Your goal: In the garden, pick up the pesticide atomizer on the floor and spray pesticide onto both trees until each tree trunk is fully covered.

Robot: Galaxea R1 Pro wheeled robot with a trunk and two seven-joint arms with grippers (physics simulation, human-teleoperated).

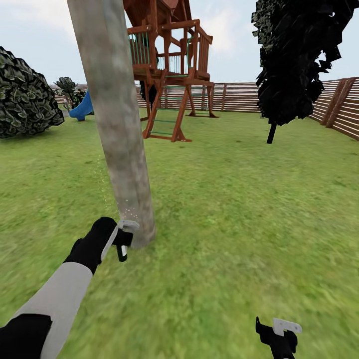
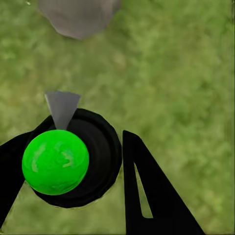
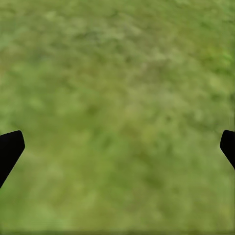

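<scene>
The thick pale grey-beige tree trunk (image 1: 117, 124) rises from the lawn (image 1: 234, 209) at centre left, its foliage out of view above. My left gripper (image 1: 122, 243) is shut on the pesticide atomizer (image 1: 123, 238) right beside the trunk's base; the pale grey trigger head (image 1: 129, 225) points at the bark. Faint specks hang in front of the trunk just above it. In the left wrist view the atomizer (image 2: 55, 161) shows a bright green round part in a black body between the black fingers (image 2: 147, 196), with the trunk's base (image 2: 78, 17) ahead. My right gripper (image 1: 279, 333) hangs open over grass.
A wooden playset (image 1: 169, 70) with a blue slide (image 1: 82, 107) stands behind the trunk. There is a thin-trunked black tree (image 1: 294, 65) at the right, a dark bush (image 1: 25, 94) at the left, and a slat fence (image 1: 344, 107) around the lawn.
</scene>
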